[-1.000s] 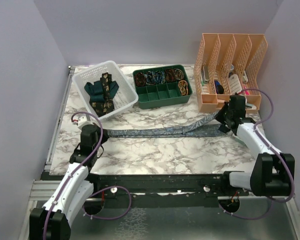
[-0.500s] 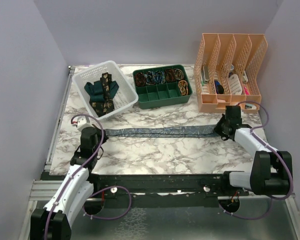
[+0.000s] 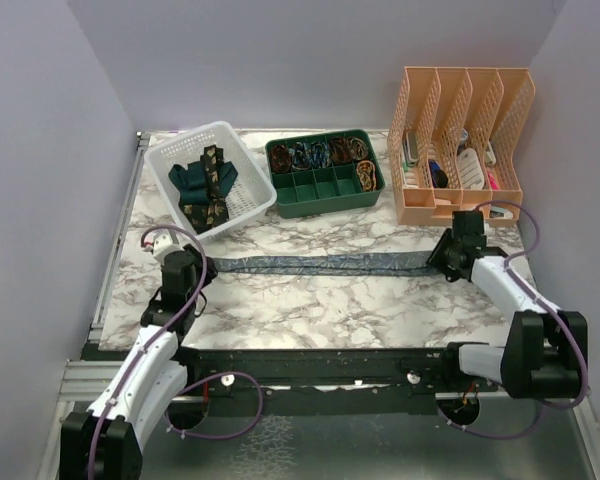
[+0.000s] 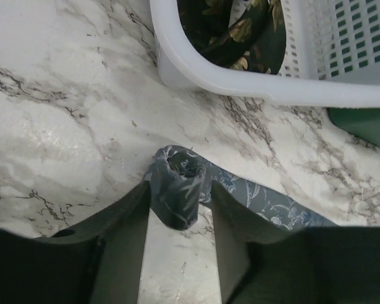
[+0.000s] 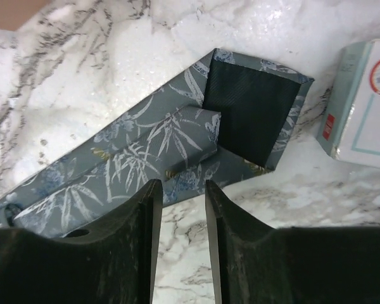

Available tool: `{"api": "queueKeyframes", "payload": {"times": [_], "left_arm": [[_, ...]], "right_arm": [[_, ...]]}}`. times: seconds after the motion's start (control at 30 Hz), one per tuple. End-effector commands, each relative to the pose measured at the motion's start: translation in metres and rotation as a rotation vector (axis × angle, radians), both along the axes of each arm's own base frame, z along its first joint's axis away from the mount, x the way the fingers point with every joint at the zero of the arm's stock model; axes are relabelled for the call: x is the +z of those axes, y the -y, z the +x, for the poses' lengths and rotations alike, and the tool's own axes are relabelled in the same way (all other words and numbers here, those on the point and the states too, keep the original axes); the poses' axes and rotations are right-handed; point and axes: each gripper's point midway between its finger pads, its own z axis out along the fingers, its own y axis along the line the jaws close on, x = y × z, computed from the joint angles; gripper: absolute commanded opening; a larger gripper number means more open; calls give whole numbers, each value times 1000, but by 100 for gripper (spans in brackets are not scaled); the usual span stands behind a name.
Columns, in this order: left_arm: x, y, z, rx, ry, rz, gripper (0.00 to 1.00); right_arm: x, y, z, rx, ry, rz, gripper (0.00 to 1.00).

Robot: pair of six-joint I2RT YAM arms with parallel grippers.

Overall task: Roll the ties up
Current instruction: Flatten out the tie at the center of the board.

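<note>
The marble table (image 3: 310,295) carries all items. At its far right stands an orange file organiser (image 3: 465,140). At the far left is a white basket (image 3: 250,165) holding a plain dark teal tie (image 3: 190,178) and a black-brown tie with gold pattern (image 3: 214,170). A green compartment tray (image 3: 330,207) sits between the basket and the organiser.

The blue-grey patterned tie (image 3: 320,264) lies flat across the table in front of these, running from the left arm to the right arm.

The left tool (image 4: 179,187) is partly open. The folded middle of the tie, curled into a small loop, stands between its fingers. The right tool (image 5: 183,187) is partly open over the wide end of the tie and grips nothing. That end is folded back, showing dark lining.

A small white and teal box (image 5: 361,101) lies just beside the wide end.
</note>
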Motion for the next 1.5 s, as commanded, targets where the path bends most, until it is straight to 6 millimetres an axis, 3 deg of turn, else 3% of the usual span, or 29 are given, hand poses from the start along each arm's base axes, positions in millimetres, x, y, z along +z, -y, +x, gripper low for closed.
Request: {"api": "queueKeyframes", "payload": {"times": [0.0,0.1,0.23,0.37,0.57,0.87,1.13,1.2,1.3,1.47], "left_arm": [[19,-22,-6,141,-27,12,54],[28,-34,-13,206,-67,33,63],[45,-39,-17,249,-86,30,76],[63,-28,-12,173,-82,23,78],[76,-9,-8,36,-69,29,78],[87,16,-5,-130,-33,13,78],[100,44,-3,-292,33,-33,79],[101,46,-3,-307,41,-38,79],[102,48,-4,-318,46,-40,79],[104,47,-6,-314,58,-41,79]], "right_arm": [[42,10,4,-28,106,-39,40],[63,-14,14,85,202,52,40],[51,-42,16,176,210,184,39],[22,-31,8,102,84,156,37],[24,-38,27,206,87,154,36],[-3,-2,15,44,-58,16,36],[-17,-12,12,51,-39,93,39],[-19,-12,12,40,-38,97,40],[-25,-9,10,30,-32,91,52],[-40,-9,3,4,-47,103,53]]}}
